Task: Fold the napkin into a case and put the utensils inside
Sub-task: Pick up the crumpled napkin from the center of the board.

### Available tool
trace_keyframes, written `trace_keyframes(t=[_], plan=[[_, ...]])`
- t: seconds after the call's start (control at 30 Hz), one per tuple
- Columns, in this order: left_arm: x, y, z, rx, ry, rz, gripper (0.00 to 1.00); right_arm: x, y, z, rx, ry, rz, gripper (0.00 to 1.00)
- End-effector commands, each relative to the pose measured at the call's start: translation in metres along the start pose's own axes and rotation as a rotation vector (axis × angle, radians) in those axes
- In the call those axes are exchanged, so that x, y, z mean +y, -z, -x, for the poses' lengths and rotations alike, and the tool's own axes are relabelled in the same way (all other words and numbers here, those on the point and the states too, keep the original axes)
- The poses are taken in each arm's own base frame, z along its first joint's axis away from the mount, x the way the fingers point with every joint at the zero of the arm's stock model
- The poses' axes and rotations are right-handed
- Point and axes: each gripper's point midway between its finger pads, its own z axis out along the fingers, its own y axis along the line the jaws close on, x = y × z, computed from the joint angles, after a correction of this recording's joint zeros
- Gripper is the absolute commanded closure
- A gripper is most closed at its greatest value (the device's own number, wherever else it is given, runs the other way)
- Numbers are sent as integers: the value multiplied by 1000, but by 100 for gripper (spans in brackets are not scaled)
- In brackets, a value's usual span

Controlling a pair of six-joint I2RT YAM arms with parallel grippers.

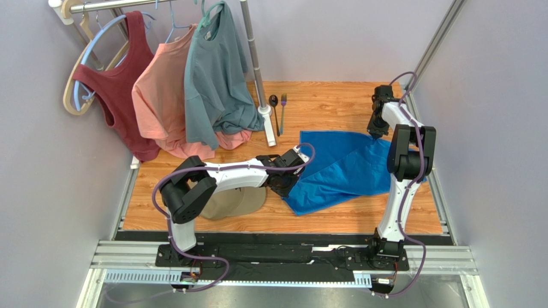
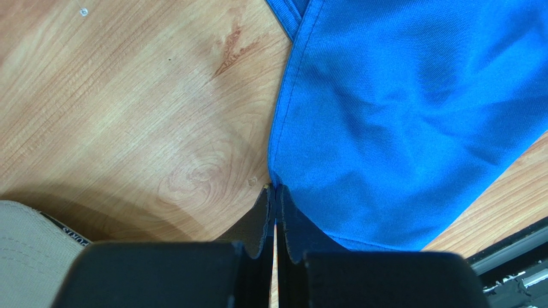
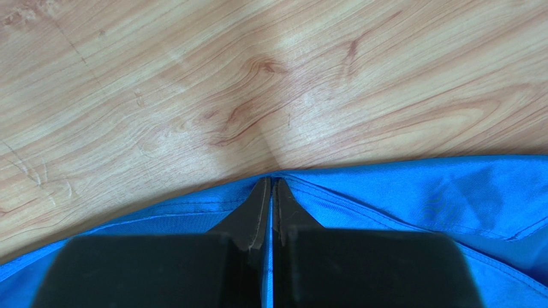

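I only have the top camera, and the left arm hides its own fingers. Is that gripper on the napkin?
Observer: Yes, the left gripper is shut, tips pinching the napkin at its hemmed edge.
Operator: And the right one?
Observer: The right gripper is shut on the hem; blue cloth shows between its fingers.
Operator: Anything near the left fingers?
Observer: The tan cap, apart from the napkin, wood showing between.

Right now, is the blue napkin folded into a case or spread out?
Spread out, not a case. The napkin lies wide and rumpled, with the left gripper and right gripper each shut on an edge.
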Motion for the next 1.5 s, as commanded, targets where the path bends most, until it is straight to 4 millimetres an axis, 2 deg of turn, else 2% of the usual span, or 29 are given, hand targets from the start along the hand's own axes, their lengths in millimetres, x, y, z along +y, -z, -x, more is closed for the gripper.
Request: trace_keyframes(t=[0.0,0.03,0.13,0.2,0.27,0.3,0.37,0.4,0.5,0.53,0.6,0.63,0.67,0.7,0.73,0.77,0.8,0.83,0.9,0.93,0.97,1.03,1.1,1.13,1.2,1.27,1.3,1.37,1.47], plan=[[-4,27,26,-80,10,-6,100,-4,26,22,-76,-33,6,100],[-3,29,27,-83,12,0,100,-5,31,25,-81,-36,4,100],[1,43,37,-111,21,30,100,-13,66,34,-133,-70,7,100],[3,61,53,-156,26,46,100,-21,103,40,-206,-110,24,100],[7,83,69,-216,31,73,100,-29,125,38,-253,-134,30,100],[7,92,77,-242,26,77,100,-38,163,48,-335,-161,52,100],[11,124,98,-319,15,99,100,-51,201,51,-405,-179,58,100],[12,137,105,-348,12,105,100,-62,240,55,-486,-201,70,100],[11,199,136,-506,-5,83,100,-86,309,55,-614,-237,87,100],[8,224,149,-575,-21,66,100,-100,355,54,-716,-269,118,100],[-1,271,160,-680,-48,-8,100,-115,398,43,-780,-292,140,100],[-8,300,170,-752,-89,-46,100,-129,446,40,-879,-325,177,100],[-20,330,170,-811,-129,-133,100,-136,464,28,-893,-329,184,100],[-26,350,171,-856,-155,-171,100,-142,487,23,-936,-334,213,100],[-31,379,175,-925,-197,-202,100,-150,519,17,-1005,-351,250,100],[-38,405,170,-976,-232,-259,100,-160,547,1,-1067,-366,285,100],[-41,425,167,-1019,-258,-284,100,-162,565,-7,-1105,-362,326,100],[-43,452,167,-1079,-293,-303,100,-171,593,-19,-1172,-374,362,100],[-51,491,155,-1157,-354,-371,100,-181,626,-47,-1255,-381,430,100],[-52,518,150,-1217,-377,-394,100,-186,638,-56,-1288,-386,450,100],[-59,531,144,-1239,-412,-443,100,-194,656,-73,-1339,-397,481,100],[-63,563,134,-1301,-439,-498,100,-197,673,-89,-1382,-391,528,100],[-66,575,132,-1324,-444,-527,100,-204,689,-107,-1437,-400,567,100],[-66,583,132,-1341,-437,-529,100,-206,692,-111,-1449,-406,572,100],[-62,582,138,-1348,-419,-502,100,-209,692,-115,-1461,-413,566,100],[-49,565,158,-1336,-350,-403,100,-207,682,-107,-1440,-415,549,100],[-44,555,166,-1319,-321,-358,100,-201,662,-97,-1391,-411,520,100],[-30,524,189,-1267,-267,-232,100,-193,641,-80,-1346,-404,484,100],[-14,477,218,-1180,-212,-132,100,-173,581,-44,-1238,-382,396,100]])
